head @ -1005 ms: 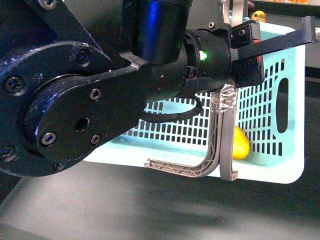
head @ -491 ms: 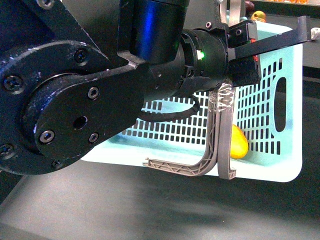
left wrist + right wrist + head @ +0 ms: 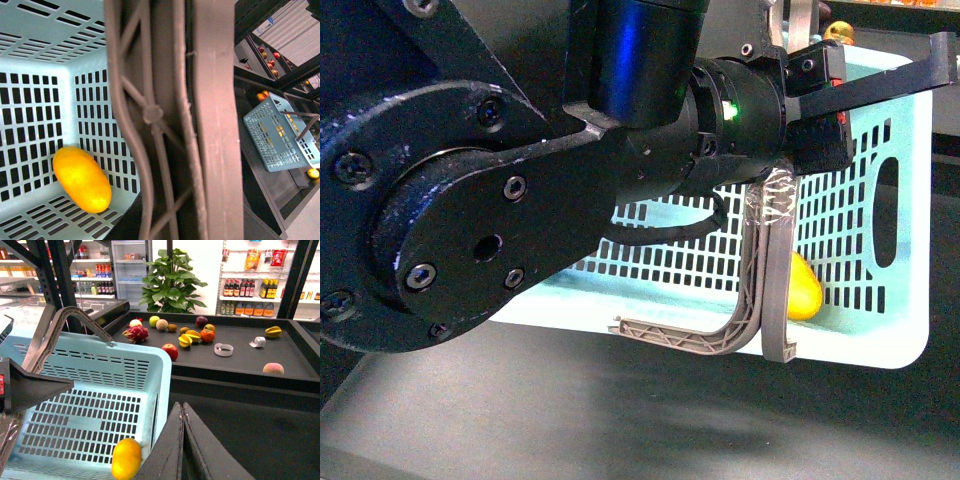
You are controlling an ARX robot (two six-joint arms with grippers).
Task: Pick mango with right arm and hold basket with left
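Observation:
The light teal basket (image 3: pixel 860 330) hangs from my left gripper (image 3: pixel 820 110), which is shut on its taped grey-brown handles (image 3: pixel 767 215). The handles fill the middle of the left wrist view (image 3: pixel 200 120), and my fingers do not show there. The yellow-orange mango (image 3: pixel 805 287) lies on the basket floor by a side wall; it also shows in the left wrist view (image 3: pixel 81 178) and the right wrist view (image 3: pixel 126 458). My right gripper (image 3: pixel 181 407) is shut and empty, just outside the basket's rim (image 3: pixel 150 360), above the mango's side.
My bulky left arm (image 3: pixel 470 230) fills the left of the front view. A black display table (image 3: pixel 240 360) behind the basket holds a red apple (image 3: pixel 170 351), a dragon fruit (image 3: pixel 137 333), a peach (image 3: pixel 273 368) and other fruit. Another basket (image 3: pixel 280 135) sits far off.
The basket and my left arm swayed slightly left and back again. The mango stays in the same corner of the basket.

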